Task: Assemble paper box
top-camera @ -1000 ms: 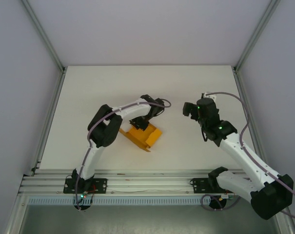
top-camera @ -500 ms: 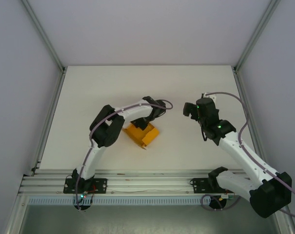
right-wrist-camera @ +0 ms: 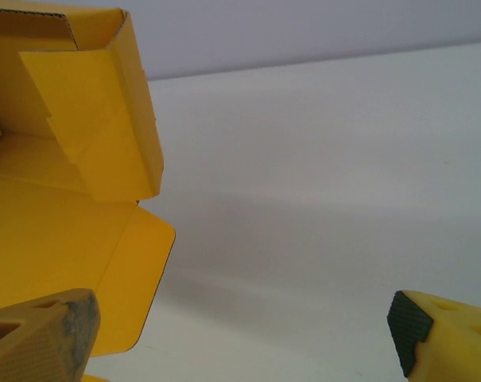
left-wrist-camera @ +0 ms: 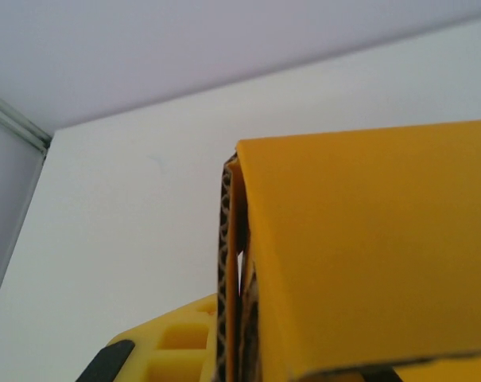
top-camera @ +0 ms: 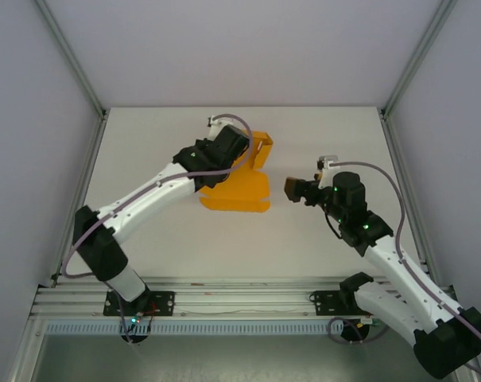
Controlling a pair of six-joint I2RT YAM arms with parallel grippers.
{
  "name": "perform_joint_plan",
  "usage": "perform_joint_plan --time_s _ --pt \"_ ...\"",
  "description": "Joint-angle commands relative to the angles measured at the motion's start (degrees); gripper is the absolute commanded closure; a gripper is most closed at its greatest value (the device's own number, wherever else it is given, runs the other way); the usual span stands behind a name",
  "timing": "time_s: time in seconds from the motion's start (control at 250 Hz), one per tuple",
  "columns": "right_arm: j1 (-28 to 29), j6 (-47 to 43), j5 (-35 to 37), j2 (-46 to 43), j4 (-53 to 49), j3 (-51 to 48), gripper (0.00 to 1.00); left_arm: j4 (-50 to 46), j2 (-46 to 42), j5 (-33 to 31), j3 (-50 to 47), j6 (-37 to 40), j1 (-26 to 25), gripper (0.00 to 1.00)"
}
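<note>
My right fingers (top-camera: 296, 189) hang spread wide with nothing between them, just beside the paper box (top-camera: 238, 192), likely ready to fold a flap. The box is bright orange corrugated card, half formed, with a flat round-cornered panel in front and upright walls behind. My left fingers (top-camera: 234, 150) pinch a wall, holding the box well above the tabletop (top-camera: 145, 143).

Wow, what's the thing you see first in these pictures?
The bright orange paper box jumps out, half folded above the middle of the white table. The left hand grips its card near the folded-up far end, and the right hand waits wide open just to its right.
</note>
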Motion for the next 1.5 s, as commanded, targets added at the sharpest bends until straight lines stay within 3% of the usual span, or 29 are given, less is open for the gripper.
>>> perform_joint_plan --time_s 0.0,0.128,0.22,0.332,0.556,0.76,0.811,0.939,1.091,1.131,1.159,1.223,1.319,1.403,1.495 --pt "-0.2 -1.6 -3.0 2.0 7.2 1.6 0.11 7.1 -2.2 -1.1 -4.3 -0.5 -0.4 1.0" --pt "-0.2 -1.4 -14.7 8.4 13.4 5.1 0.18 11.9 -6.1 3.4 -8.5 0.0 -0.6 1.0" --pt "0.2 -0.4 -18.9 14.2 16.1 8.4 0.25 14.1 -7.7 4.3 -10.5 -0.3 -0.5 1.0" --pt "1.6 -1.7 -19.3 20.3 13.9 12.9 0.31 14.3 -8.6 4.5 -11.2 -0.7 -0.7 1.0" --pt "4.6 -3.2 -13.2 26.8 15.1 16.7 0.46 14.3 -8.1 5.8 -11.5 -1.0 -0.7 1.0" --pt "8.2 -2.7 2.2 30.9 19.6 18.8 0.71 13.7 -6.3 7.3 -10.8 -1.5 -0.8 1.0" --pt "8.8 -1.5 5.9 32.2 20.7 19.2 0.75 13.7 -6.0 7.8 -10.7 -1.5 -0.9 1.0" --pt "9.8 1.8 11.8 35.5 24.4 20.4 0.72 13.4 -4.3 9.2 -10.1 -1.8 -1.3 1.0" --pt "11.5 5.1 20.9 39.1 27.3 22.8 0.85 12.5 -1.5 7.9 -8.5 -3.0 -2.2 1.0" --pt "12.4 7.0 26.6 40.5 26.3 24.3 0.9 12.3 -0.6 7.1 -7.8 -4.1 -2.5 1.0" --pt "13.0 8.3 31.4 41.4 24.9 25.5 1.0 12.2 0.1 6.4 -7.5 -5.1 -2.6 1.0" --pt "14.2 11.5 44.8 43.7 20.6 28.5 1.0 10.7 1.6 3.0 -6.6 -9.6 -2.7 1.0" --pt "14.4 21.6 61.8 46.8 9.3 33.2 1.0 5.2 4.4 -8.1 -4.7 -19.1 -2.2 1.0" --pt "13.2 29.3 64.8 48.0 2.9 34.8 1.0 -1.8 6.3 -10.0 -2.8 -26.5 -0.4 1.0" --pt "11.8 32.3 65.6 48.7 0.3 35.4 1.0 0.8 5.0 -5.9 -6.1 -27.7 1.8 1.0"
